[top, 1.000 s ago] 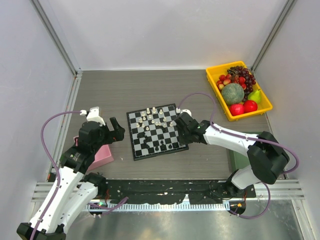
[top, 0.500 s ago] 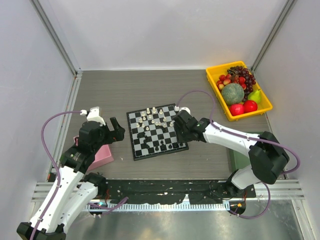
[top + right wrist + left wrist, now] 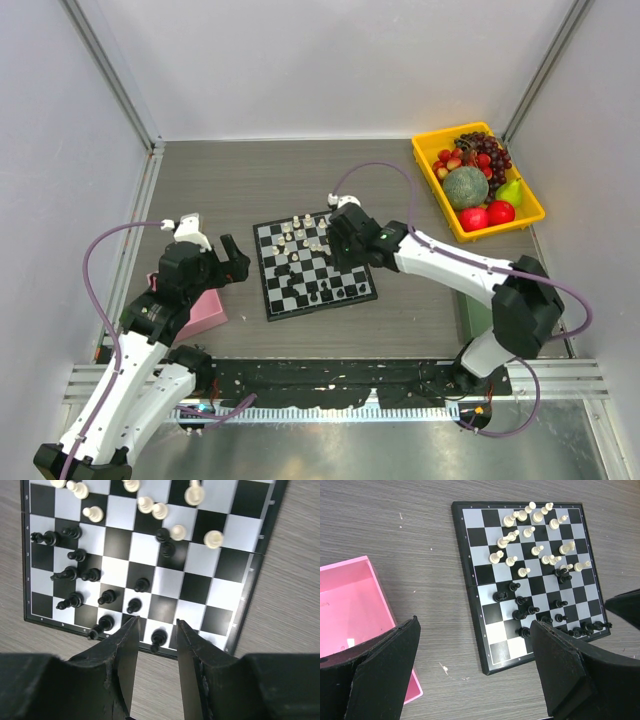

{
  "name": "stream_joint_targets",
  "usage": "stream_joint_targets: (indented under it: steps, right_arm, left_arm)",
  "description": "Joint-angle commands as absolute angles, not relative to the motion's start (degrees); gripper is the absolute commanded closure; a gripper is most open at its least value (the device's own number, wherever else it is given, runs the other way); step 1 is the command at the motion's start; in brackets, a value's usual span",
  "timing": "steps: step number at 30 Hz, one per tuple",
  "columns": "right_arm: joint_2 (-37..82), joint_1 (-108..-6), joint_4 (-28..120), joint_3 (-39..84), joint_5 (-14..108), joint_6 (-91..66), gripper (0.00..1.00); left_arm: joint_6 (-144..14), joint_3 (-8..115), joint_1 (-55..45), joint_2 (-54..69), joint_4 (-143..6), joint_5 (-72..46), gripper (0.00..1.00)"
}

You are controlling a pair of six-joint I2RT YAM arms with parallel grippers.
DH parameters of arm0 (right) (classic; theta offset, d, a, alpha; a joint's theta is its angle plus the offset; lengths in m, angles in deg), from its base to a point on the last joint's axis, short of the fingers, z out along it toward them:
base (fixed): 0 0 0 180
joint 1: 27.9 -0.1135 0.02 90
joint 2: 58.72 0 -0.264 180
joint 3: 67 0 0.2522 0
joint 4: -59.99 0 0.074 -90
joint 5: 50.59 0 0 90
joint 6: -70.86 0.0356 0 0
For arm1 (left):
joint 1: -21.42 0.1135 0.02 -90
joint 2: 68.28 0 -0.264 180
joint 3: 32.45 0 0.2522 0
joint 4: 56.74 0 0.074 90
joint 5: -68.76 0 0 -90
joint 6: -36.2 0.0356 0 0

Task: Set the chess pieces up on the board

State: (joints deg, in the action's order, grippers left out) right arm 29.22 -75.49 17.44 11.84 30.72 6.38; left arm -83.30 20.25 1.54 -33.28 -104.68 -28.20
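From above you see the board (image 3: 315, 263) in the middle of the table (image 3: 230, 180), with the pink box (image 3: 207, 318) near its left side and the yellow fruit tray (image 3: 527, 213) at the far right. Your left gripper (image 3: 238, 262) hangs just left of the board, and your right gripper (image 3: 333, 243) is over the board's far right part. In that view the chess pieces (image 3: 308, 245) are too small to sort.

The left wrist camera sorts them. The white pieces (image 3: 530, 535) are scattered over the far half. The black pieces (image 3: 540, 612) are on the near half, several of them along the near edge. It also shows your left jaws spread wide and empty.

The right wrist view shows your right jaws. They stand a narrow gap apart and grip nothing. A black piece (image 3: 157, 640) stands on the board's edge row under that gap, clear of both fingers (image 3: 125, 665).
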Motion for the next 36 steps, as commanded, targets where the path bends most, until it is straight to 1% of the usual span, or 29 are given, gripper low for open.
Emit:
stream_joint_targets:
  steps: [1,12,17,21,30,36]
  right_arm:
    - [33.56,-78.08,17.58,15.84,31.94,5.03,0.59]
    - [41.82,-78.09,18.37,23.04,27.11,6.17,0.59]
    - [44.99,-76.85,18.37,25.6,27.28,6.26,0.62]
    - [46.22,-76.06,18.37,25.95,28.07,6.52,0.64]
    - [48.33,-74.92,18.46,26.13,28.69,5.82,0.65]
    - [49.65,-74.3,18.64,27.27,28.95,5.03,0.69]
  left_arm:
    - [-82.28,21.74,1.47,-33.74,-103.55,-29.15,0.01]
    - [-82.1,21.65,1.38,-34.27,-104.08,-29.59,0.01]
    - [-81.75,21.57,1.47,-34.62,-104.78,-30.02,0.0]
    - [-81.49,21.65,1.47,-35.23,-105.31,-30.9,0.01]
    - [-81.58,21.39,1.47,-35.15,-105.22,-30.9,0.0]
    - [-81.58,21.22,1.47,-35.32,-105.31,-30.9,0.0]
